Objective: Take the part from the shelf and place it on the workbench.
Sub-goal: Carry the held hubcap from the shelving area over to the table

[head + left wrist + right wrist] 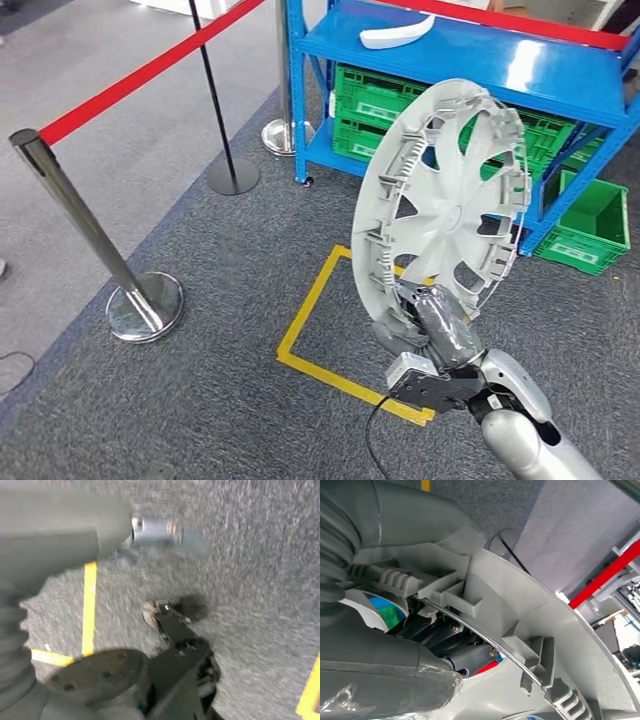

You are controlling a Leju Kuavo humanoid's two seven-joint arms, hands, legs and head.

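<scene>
Presently the right hand [432, 322] grips the hubcap [441, 200] by its lower rim, holding it upright on edge, inner ribbed face toward the head camera. It is raised above the grey carpet [226, 330], clear of the shelf and touching nothing else. The right wrist view shows the thumb [414, 520] over the rim and darker fingers [444, 645] behind it, clamped against the wire ring.

Blue shelf [468, 55] at 12 o'clock, well apart from the hubcap; a white curved part [396, 34] lies on its top deck. Green crates [370, 110] on the lower deck, another green crate [592, 225] on the floor at 3 o'clock. Yellow floor tape [317, 300] below the hubcap. Red-belt stanchion [113, 260] at 9 o'clock.

Left hand [37, 540] blurred above carpet; cannot tell how its fingers lie.
</scene>
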